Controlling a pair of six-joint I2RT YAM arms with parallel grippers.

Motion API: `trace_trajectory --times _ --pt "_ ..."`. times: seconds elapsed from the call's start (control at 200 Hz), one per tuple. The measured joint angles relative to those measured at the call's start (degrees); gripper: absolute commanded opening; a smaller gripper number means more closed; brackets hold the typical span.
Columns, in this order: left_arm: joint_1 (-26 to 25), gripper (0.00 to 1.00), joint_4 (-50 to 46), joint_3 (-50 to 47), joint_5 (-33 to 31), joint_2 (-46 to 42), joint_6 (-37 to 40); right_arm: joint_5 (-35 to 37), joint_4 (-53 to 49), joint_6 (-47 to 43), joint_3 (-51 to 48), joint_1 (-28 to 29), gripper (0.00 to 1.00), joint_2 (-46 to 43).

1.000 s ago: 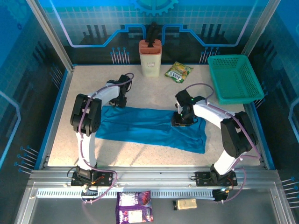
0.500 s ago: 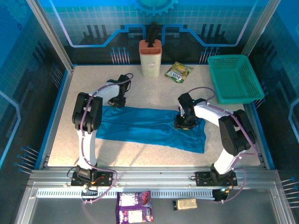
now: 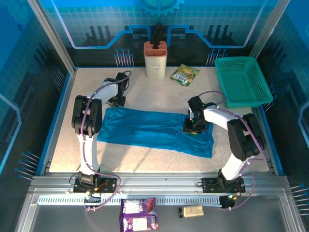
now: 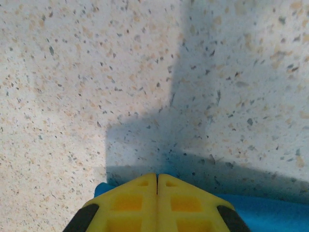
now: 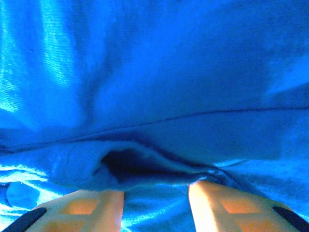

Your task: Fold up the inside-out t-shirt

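T-shirt [image 3: 154,133], long axis 9-to-3 o'clock: left fingers [image 4: 137,203] pinched together at its 10 o'clock corner, right fingers [image 5: 91,209] half-open over its 2 o'clock edge.

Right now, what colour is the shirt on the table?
The shirt is plain blue; clearest in the top view.

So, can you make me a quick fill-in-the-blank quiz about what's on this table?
The spread-out t-shirt is ___ in colour.
The left tool is fully ___, with no gap showing.
The snack packet lies between the beige cup and the green ___.
Missing words: blue; shut; basket.
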Motion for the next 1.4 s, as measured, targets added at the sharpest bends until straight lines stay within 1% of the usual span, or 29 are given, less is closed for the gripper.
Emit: trace_trajectory --times 0.115,0.29,0.365,0.425,0.51,0.61,0.71,0.77,0.835,0.936,1.036,1.136,1.201,1.271,1.401 --pt "2.32 0.00 -1.22 2.40 3.56 0.00 -0.22 -0.07 0.13 -0.02 0.00 -0.28 0.41 0.00" --pt "8.57 0.02 -5.44 8.74 11.65 0.28 -0.76 -0.07 0.17 -0.04 0.00 -0.42 0.41 0.00" --pt "10.73 0.07 -7.65 13.09 14.47 1.75 -1.49 -0.07 0.22 -0.04 0.00 -0.42 0.41 0.00" --pt "11.89 0.14 -8.72 16.15 16.02 3.54 -1.75 -0.07 0.26 -0.07 0.02 -0.42 0.41 0.00" --pt "12.50 0.19 -9.22 18.21 16.24 5.77 -1.86 -0.04 0.37 -0.04 0.02 -0.44 0.41 0.00" --pt "12.79 0.31 -9.44 18.86 14.99 7.61 -2.23 -0.07 0.35 -0.04 0.02 -0.70 0.41 0.02" --pt "12.85 0.32 -10.27 19.21 14.25 7.80 -3.28 -0.13 0.31 -0.04 0.11 -0.83 0.41 0.11" --pt "12.85 0.29 -10.16 19.34 15.28 7.37 -3.85 -0.28 0.24 -0.04 0.15 -0.83 0.41 0.13" --pt "12.72 0.26 -9.57 17.94 18.23 5.57 -4.98 -0.35 0.02 -0.04 0.50 -0.83 0.41 0.28" --pt "11.58 0.26 -7.32 11.19 24.17 -0.70 -6.82 -0.44 -0.42 -0.04 1.09 -0.83 0.41 0.48" --pt "8.59 0.27 -4.46 4.68 31.61 -6.36 -8.96 -0.44 -0.94 -0.04 1.92 -0.83 0.41 0.52" --pt "5.92 0.27 -0.92 0.63 37.20 -7.17 -10.80 -0.55 -1.44 -0.04 3.19 -0.79 0.42 0.50" --pt "5.40 0.27 0.50 -1.05 38.60 -5.95 -11.47 -1.79 -1.25 -0.07 3.74 -0.70 0.43 0.39" --pt "5.68 0.27 1.40 -1.84 38.45 -3.89 -12.26 -5.11 -0.46 -0.09 3.78 -0.26 0.43 -0.09" --pt "6.73 0.27 2.34 -1.88 35.01 -0.63 -12.35 -12.24 2.64 0.44 3.61 1.42 0.43 -0.28"
